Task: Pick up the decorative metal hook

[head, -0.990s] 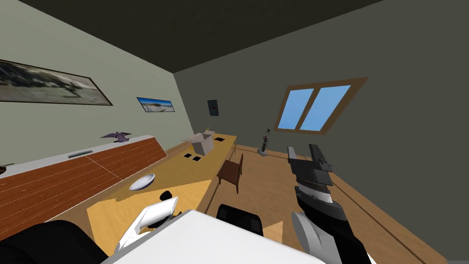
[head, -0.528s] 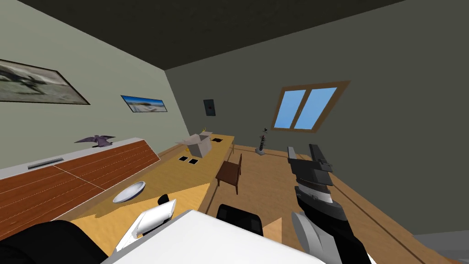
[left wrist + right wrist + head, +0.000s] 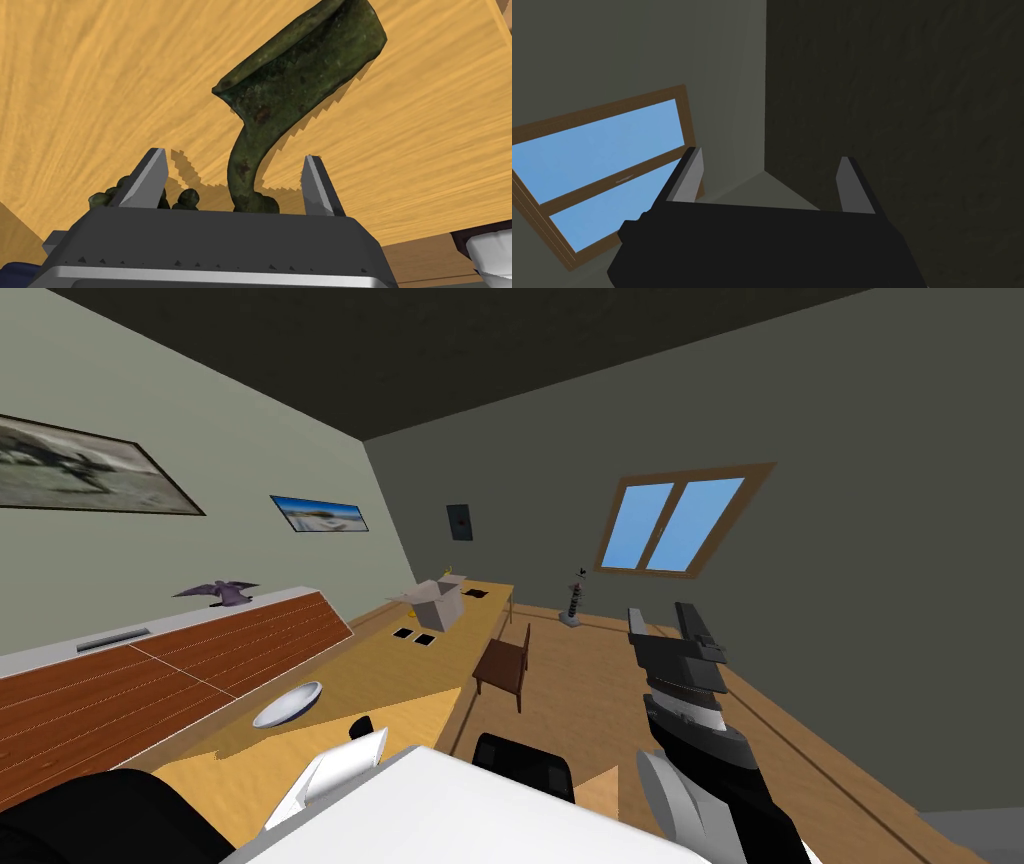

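A long yellow table [image 3: 400,668] runs toward 12 o'clock. At 9 o'clock a red-brown sideboard [image 3: 200,653] stands under 2 framed pictures [image 3: 318,514]. A brown chair [image 3: 505,660] sits on the wood floor [image 3: 600,708], and a blue window [image 3: 672,526] shows at 1 o'clock.

Walls [image 3: 860,588] around the window [image 3: 672,526] are lying dim; the hook [image 3: 300,80] is casting a jagged, stair-stepped shadow on the bright desk [image 3: 90,75].
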### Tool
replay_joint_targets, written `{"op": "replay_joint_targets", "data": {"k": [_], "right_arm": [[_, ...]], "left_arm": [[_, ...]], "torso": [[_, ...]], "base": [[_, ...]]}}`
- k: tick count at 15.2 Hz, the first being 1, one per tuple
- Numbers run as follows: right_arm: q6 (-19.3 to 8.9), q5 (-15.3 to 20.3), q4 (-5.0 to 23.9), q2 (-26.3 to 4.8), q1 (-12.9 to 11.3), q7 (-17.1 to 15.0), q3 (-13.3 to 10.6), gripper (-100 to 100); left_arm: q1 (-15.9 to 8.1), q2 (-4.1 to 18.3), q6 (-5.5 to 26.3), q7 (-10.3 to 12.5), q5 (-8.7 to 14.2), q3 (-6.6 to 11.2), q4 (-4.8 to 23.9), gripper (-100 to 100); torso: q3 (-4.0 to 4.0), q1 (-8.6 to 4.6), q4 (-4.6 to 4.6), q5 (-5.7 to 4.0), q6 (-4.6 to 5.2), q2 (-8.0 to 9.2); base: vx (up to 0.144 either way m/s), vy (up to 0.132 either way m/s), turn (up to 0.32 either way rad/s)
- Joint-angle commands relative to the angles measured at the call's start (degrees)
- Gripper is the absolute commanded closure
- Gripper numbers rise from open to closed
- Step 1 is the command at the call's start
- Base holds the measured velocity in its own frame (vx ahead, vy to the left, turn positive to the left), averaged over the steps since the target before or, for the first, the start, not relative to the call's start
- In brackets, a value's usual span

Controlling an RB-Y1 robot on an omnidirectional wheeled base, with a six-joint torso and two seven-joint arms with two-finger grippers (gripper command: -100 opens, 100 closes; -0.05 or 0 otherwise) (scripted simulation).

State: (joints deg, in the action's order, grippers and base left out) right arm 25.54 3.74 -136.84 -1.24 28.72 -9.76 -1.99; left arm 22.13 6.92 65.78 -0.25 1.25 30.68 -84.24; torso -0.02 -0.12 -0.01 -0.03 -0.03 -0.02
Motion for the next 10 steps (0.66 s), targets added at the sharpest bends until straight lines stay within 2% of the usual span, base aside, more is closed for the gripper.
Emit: {"op": "replay_joint_targets", "data": {"k": [1, 4, 5, 8, 9, 10], "right_arm": [[0.0, 0.0, 0.0, 0.0, 0.0, 0.0, 0.0, 0], [0.0, 0.0, 0.0, 0.0, 0.0, 0.0, 0.0, 0], [0.0, 0.0, 0.0, 0.0, 0.0, 0.0, 0.0, 0], [0.0, 0.0, 0.0, 0.0, 0.0, 0.0, 0.0, 0], [0.0, 0.0, 0.0, 0.0, 0.0, 0.0, 0.0, 0], [0.0, 0.0, 0.0, 0.0, 0.0, 0.0, 0.0, 0]], "left_arm": [[0.0, 0.0, 0.0, 0.0, 0.0, 0.0, 0.0, 100], [0.0, 0.0, 0.0, 0.1, 0.0, 0.04, 0.0, 100], [0.3, -0.2, 1.6, -0.1, 0.1, 0.26, -1.8, 100], [0.8, -0.2, 3.8, -0.5, 0.4, 0.74, -4.3, 100], [0.9, -0.3, 4.3, -0.5, 0.5, 0.86, -4.9, 100], [0.7, -0.3, 3.3, -0.4, 0.3, 0.64, -4.0, 100]], "torso": [[0.0, 0.0, 0.0, 0.0, 0.0, 0.0], [0.0, 0.01, 0.0, 0.01, 0.04, 0.0], [0.0, 0.01, -0.01, 0.01, 0.05, 0.0], [0.0, -0.11, 0.0, -0.02, 0.09, 0.0], [0.0, -0.13, 0.0, -0.04, 0.08, 0.0], [0.0, -0.15, 0.0, -0.04, 0.06, 0.01]], "base": [[0.0, 0.0, 0.0], [0.0, 0.0, 0.0], [-0.003, -0.011, -0.028], [-0.003, -0.024, -0.038], [-0.005, -0.026, -0.027], [-0.004, -0.015, -0.009]]}}
